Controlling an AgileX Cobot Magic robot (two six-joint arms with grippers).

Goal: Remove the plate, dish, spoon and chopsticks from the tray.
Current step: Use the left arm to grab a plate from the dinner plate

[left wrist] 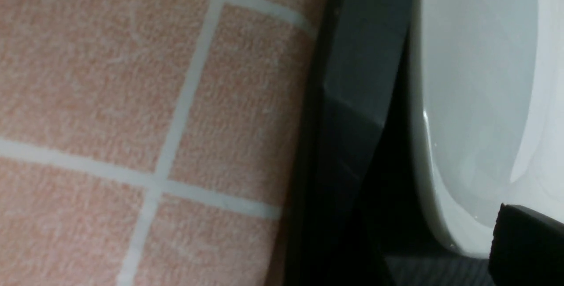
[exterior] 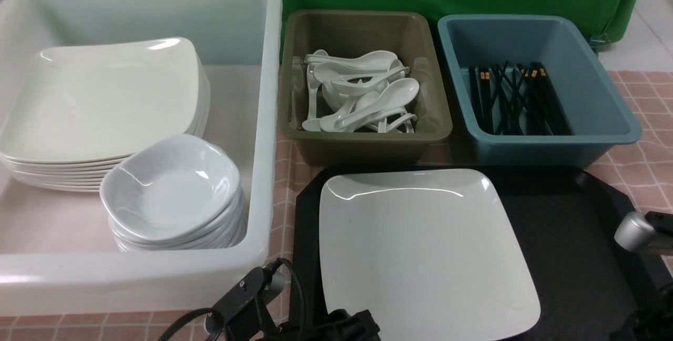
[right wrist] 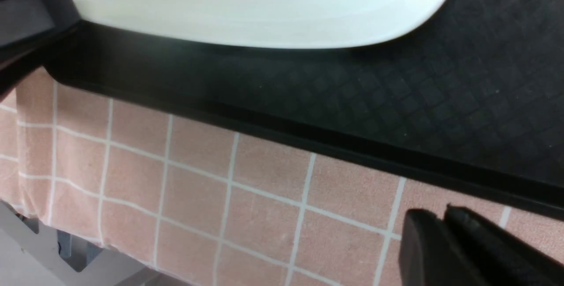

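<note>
One tray (exterior: 568, 246) carries one plate (exterior: 420, 251). Three tubs stand behind: one white tub (exterior: 265, 120), one olive tub (exterior: 363, 31), one blue tub (exterior: 594, 99). The stacked plates (exterior: 100, 99), dishes (exterior: 168, 188), spoons (exterior: 363, 94) and chopsticks (exterior: 515, 99) inside are too many to count.

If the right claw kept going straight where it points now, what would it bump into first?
The right claw would probably hit the pink checked tablecloth, just outside the tray; depth is unclear.

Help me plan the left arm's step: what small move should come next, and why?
Probably slide the left fingers around the plate's near-left corner to grip it: only the plate is left on the tray, and one finger sits at that rim.
</note>
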